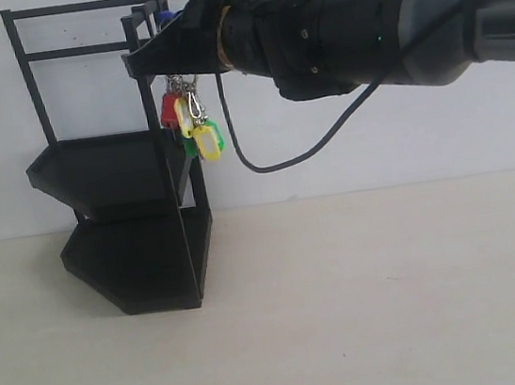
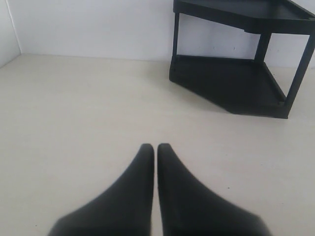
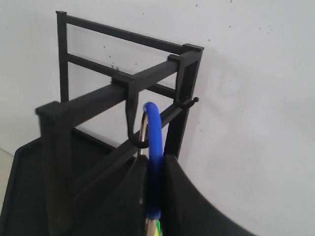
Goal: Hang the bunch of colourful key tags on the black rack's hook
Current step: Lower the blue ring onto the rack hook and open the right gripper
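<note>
The colourful key tag bunch (image 1: 194, 125) dangles on its rings beside the black rack (image 1: 113, 174), near the top front corner. My right gripper (image 1: 143, 61) reaches in from the right and is shut on the bunch's blue loop (image 3: 153, 142). In the right wrist view my right gripper (image 3: 155, 158) holds the loop upright against a black hook (image 3: 137, 141) that hangs from the top bar. I cannot tell whether the loop is over it. A second small hook (image 3: 189, 103) hangs from the top bar near the corner post behind. My left gripper (image 2: 155, 146) is shut and empty, low over the table.
The rack (image 2: 231, 78) stands against the white back wall (image 1: 374, 139), with its two shelves and thin top bars (image 3: 123, 34). The right arm's cable (image 1: 272, 157) droops beside the rack. The pale tabletop (image 1: 349, 313) spreads in front.
</note>
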You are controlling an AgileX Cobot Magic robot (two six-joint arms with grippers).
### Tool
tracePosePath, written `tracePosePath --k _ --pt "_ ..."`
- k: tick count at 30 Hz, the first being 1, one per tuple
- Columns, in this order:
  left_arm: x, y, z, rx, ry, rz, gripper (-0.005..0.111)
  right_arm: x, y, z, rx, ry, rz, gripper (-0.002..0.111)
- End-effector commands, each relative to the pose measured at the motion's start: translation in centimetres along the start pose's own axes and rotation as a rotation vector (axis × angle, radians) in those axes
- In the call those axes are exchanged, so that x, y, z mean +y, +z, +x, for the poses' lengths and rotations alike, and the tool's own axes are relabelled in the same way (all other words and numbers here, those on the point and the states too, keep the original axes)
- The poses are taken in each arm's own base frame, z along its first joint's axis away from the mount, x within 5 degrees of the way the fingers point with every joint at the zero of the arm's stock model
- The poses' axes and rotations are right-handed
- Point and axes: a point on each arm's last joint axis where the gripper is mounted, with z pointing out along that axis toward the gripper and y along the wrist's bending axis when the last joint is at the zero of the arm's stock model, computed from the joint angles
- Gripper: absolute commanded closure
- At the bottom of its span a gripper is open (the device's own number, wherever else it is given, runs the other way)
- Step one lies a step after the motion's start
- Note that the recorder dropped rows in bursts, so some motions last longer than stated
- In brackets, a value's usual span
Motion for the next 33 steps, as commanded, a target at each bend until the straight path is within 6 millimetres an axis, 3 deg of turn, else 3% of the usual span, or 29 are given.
tracePosePath --k 1,18,20,24,26,29,33 --pt "0.0 0.0 -0.1 -0.006 -0.007 -0.002 0.102 0.2 -0.3 -0.8 -0.018 -0.016 0.006 0.109" --pt "0.0 0.0 -0.1 -0.006 -0.007 -0.002 0.102 0.3 -0.3 -0.6 -0.001 0.058 -0.012 0.107" --pt "0.0 0.0 -0.1 -0.006 -0.007 -0.002 0.102 0.3 -0.3 -0.6 0.000 0.062 -0.012 0.099" --pt "0.0 0.0 -0.1 -0.006 -0.007 -0.002 0.102 0.3 -0.3 -0.6 0.004 0.083 -0.003 0.068" --pt "0.0 0.0 -0.1 -0.006 -0.007 -0.002 0.102 -0.1 -0.3 -0.5 0.007 0.092 0.033 0.061" --pt "0.0 0.0 -0.1 -0.006 -0.007 -0.002 0.102 -0.8 -0.6 -0.6 0.028 0.152 0.111 0.065" --pt "0.0 0.0 -0.1 -0.006 -0.007 -0.002 0.102 -1.8 -1.7 -0.9 0.122 0.203 0.188 0.083"
